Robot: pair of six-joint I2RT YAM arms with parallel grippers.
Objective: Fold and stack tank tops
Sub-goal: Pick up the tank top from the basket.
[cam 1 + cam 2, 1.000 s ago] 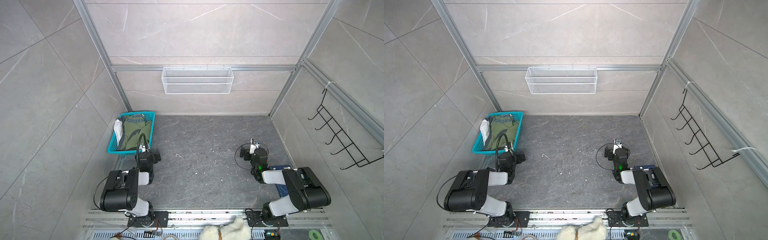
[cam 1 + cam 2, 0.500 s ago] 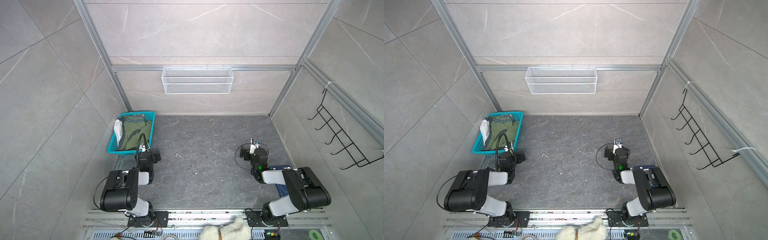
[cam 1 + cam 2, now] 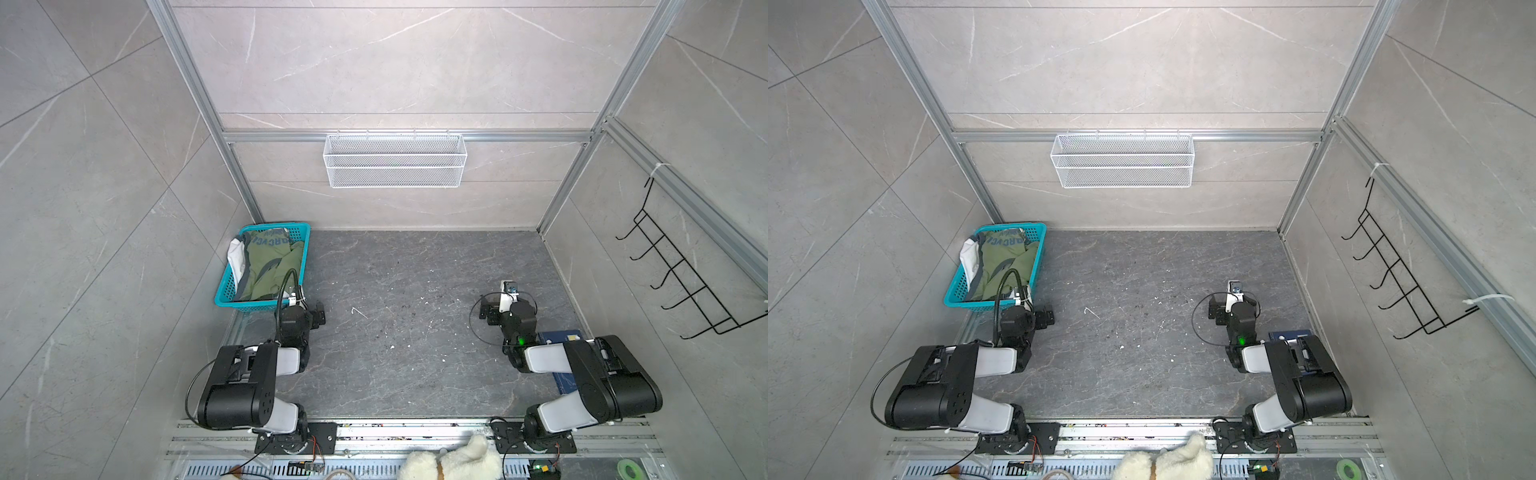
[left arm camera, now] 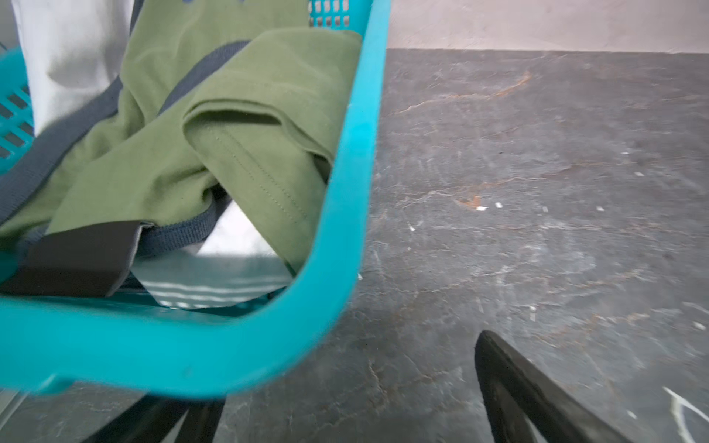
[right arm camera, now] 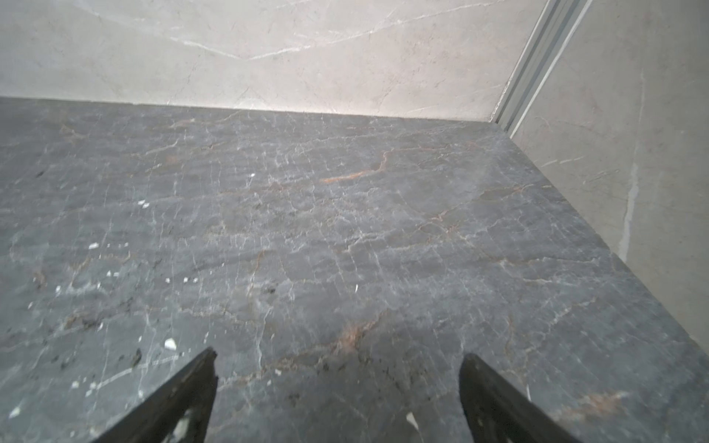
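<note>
Both arms have moved slightly since a second ago. Both tank tops lie crumpled in the basket (image 3: 245, 306) at the table's (image 3: 415, 311) far left corner. The olive top (image 3: 270, 266) is uppermost, long axis along the basket, lettered end toward the back wall. The white top (image 3: 236, 259) is bunched along the basket's left side. At the near right corner the left gripper (image 3: 305, 311) stands wide apart and empty, both fingers outside the basket, one below the rim. The right gripper (image 5: 337, 354) is spread wide over bare table, well apart from the tops.
</note>
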